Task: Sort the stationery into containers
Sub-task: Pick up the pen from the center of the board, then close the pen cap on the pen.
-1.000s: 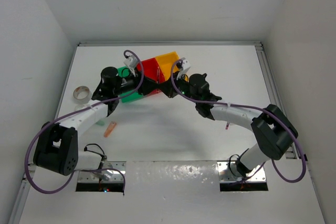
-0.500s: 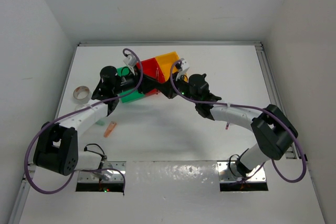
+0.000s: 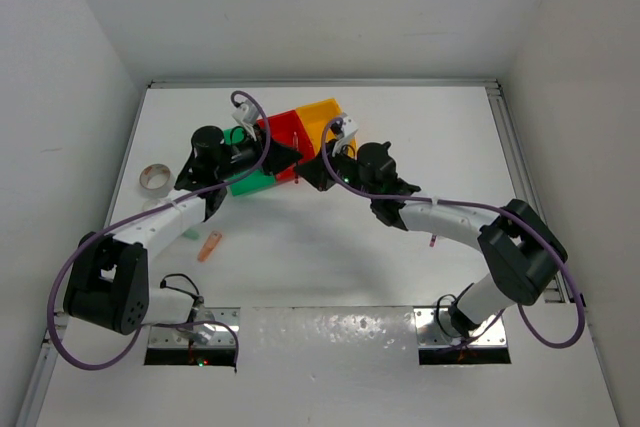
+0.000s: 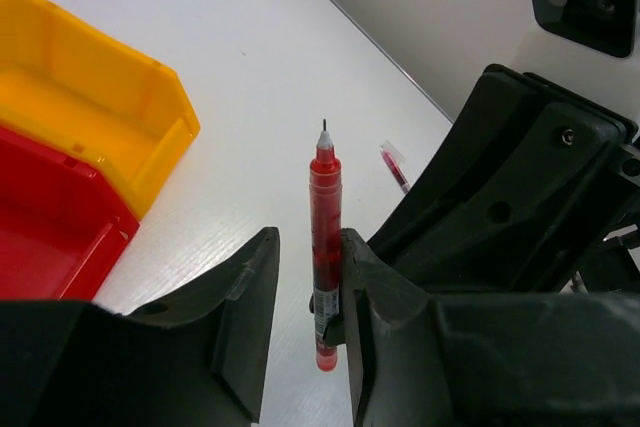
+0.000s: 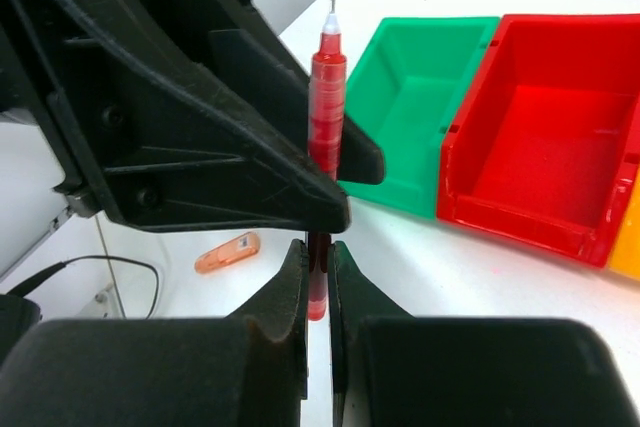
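Note:
A thin red pen (image 4: 325, 237) stands upright between both grippers just in front of the bins (image 3: 297, 175). My right gripper (image 5: 318, 267) is shut on the pen's lower end (image 5: 326, 107). My left gripper (image 4: 305, 287) is open around the same pen, which rests against one finger with a gap on the other side. The two grippers meet tip to tip (image 3: 300, 165). The green bin (image 5: 420, 117), red bin (image 5: 540, 147) and yellow bin (image 4: 90, 97) stand in a row behind them.
A clear tape roll (image 3: 153, 178) lies at the far left. An orange stub (image 3: 209, 245) and a teal stick (image 3: 190, 234) lie by the left arm. Another red pen (image 4: 394, 165) lies on the table near the right arm (image 3: 433, 241).
My right gripper has barely moved, still up against the left gripper. The pen stays between them.

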{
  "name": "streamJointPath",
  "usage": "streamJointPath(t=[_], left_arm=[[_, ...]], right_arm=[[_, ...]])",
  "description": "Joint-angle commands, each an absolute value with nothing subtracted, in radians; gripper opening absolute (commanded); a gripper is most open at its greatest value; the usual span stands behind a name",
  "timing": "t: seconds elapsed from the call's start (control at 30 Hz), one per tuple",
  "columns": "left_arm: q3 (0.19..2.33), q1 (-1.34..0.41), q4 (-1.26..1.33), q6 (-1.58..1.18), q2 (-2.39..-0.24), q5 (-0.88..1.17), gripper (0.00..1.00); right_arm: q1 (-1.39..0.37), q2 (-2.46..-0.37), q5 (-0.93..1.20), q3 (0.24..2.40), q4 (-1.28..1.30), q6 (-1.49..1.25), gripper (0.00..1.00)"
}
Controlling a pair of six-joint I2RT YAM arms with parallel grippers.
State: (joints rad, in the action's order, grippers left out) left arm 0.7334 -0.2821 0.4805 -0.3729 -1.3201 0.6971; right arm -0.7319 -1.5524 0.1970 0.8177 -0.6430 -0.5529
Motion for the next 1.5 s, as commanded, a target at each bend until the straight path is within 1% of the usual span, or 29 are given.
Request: streamJointPath(t=[0.0,0.07,0.1,0.13,0.17,0.2,0.23,0.3,0.33,0.43,0.47,0.5,0.53,0.6,0.63,0.67,0.7,0.73,0.77,0.8,0.9,0.93,1.0,1.1,1.13,1.17,1.3,1.37,1.47], left_arm=[[0.764,-0.290,0.482,-0.347,-1.307,0.666,0.29],[0.761,-0.296,0.469,-0.333,-1.304,0.651,0.25],[0.759,-0.298,0.469,-0.331,-1.301,0.646,0.18],[0.759,-0.299,0.469,-0.330,-1.299,0.641,0.03],[0.759,-0.302,0.466,-0.328,-1.298,0.631,0.00],[0.758,-0.302,0.463,-0.327,-1.296,0.629,0.00],[0.756,-0.301,0.463,-0.321,-1.292,0.630,0.00],[0.762,-0.301,0.431,-0.296,-1.285,0.623,0.00],[0.767,-0.302,0.411,-0.254,-1.279,0.617,0.00],[0.785,-0.299,0.299,-0.134,-1.269,0.540,0.00],[0.795,-0.298,0.238,-0.106,-1.266,0.487,0.00],[0.801,-0.296,0.209,-0.042,-1.256,0.459,0.00],[0.802,-0.293,0.184,-0.011,-1.255,0.439,0.00],[0.807,-0.293,0.127,0.050,-1.244,0.397,0.00],[0.807,-0.290,0.115,0.089,-1.232,0.390,0.00],[0.805,-0.288,0.095,0.103,-1.226,0.388,0.00],[0.807,-0.288,0.088,0.130,-1.217,0.390,0.00],[0.807,-0.290,0.077,0.139,-1.215,0.393,0.00],[0.804,-0.293,0.074,0.149,-1.213,0.391,0.00],[0.802,-0.291,0.074,0.164,-1.207,0.390,0.00],[0.795,-0.291,0.087,0.170,-1.203,0.385,0.00],[0.792,-0.290,0.092,0.170,-1.203,0.380,0.00],[0.785,-0.290,0.101,0.172,-1.198,0.385,0.00],[0.775,-0.290,0.112,0.170,-1.192,0.393,0.00],[0.770,-0.290,0.115,0.169,-1.190,0.393,0.00],[0.762,-0.290,0.121,0.166,-1.189,0.393,0.00],[0.755,-0.290,0.124,0.155,-1.180,0.396,0.00],[0.752,-0.290,0.123,0.158,-1.175,0.385,0.00],[0.749,-0.288,0.127,0.158,-1.173,0.367,0.00]], right_arm=[[-0.753,-1.543,0.247,0.861,-0.710,-0.554,0.00],[-0.753,-1.549,0.248,0.862,-0.712,-0.561,0.00],[-0.752,-1.551,0.255,0.865,-0.713,-0.563,0.00],[-0.753,-1.551,0.256,0.868,-0.713,-0.564,0.00],[-0.753,-1.557,0.259,0.868,-0.713,-0.568,0.00],[-0.752,-1.557,0.270,0.870,-0.703,-0.565,0.00],[-0.749,-1.557,0.278,0.873,-0.692,-0.563,0.11],[-0.724,-1.542,0.313,0.871,-0.634,-0.564,0.26],[-0.712,-1.533,0.319,0.867,-0.609,-0.565,0.45],[-0.641,-1.435,0.333,0.822,-0.453,-0.565,0.58],[-0.585,-1.405,0.325,0.813,-0.383,-0.557,0.66],[-0.559,-1.337,0.305,0.813,-0.197,-0.539,0.67],[-0.523,-1.306,0.228,0.818,-0.089,-0.523,0.68],[-0.433,-1.250,0.128,0.827,0.199,-0.486,0.39],[-0.402,-1.199,0.023,0.825,0.268,-0.483,0.25],[-0.329,-1.177,-0.026,0.822,0.335,-0.495,0.14],[-0.290,-1.157,-0.072,0.810,0.442,-0.564,0.05],[-0.205,-1.119,-0.139,0.804,0.493,-0.621,0.05],[-0.163,-1.100,-0.158,0.789,0.535,-0.682,0.10],[-0.135,-1.079,-0.173,0.740,0.584,-0.797,0.29],[-0.040,-0.990,-0.209,0.608,0.575,-0.954,0.60],[-0.019,-0.974,-0.201,0.585,0.562,-0.968,0.63],[0.049,-0.974,-0.183,0.557,0.545,-0.983,0.64],[0.121,-1.028,-0.164,0.572,0.531,-0.989,0.57],[0.133,-1.043,-0.160,0.575,0.511,-0.977,0.52],[0.141,-1.075,-0.158,0.592,0.458,-0.954,0.51],[0.143,-1.186,-0.160,0.684,0.417,-0.688,0.48],[0.144,-1.244,-0.182,0.764,0.478,-0.562,0.31],[0.149,-1.351,-0.192,0.841,0.538,-0.444,0.12]])
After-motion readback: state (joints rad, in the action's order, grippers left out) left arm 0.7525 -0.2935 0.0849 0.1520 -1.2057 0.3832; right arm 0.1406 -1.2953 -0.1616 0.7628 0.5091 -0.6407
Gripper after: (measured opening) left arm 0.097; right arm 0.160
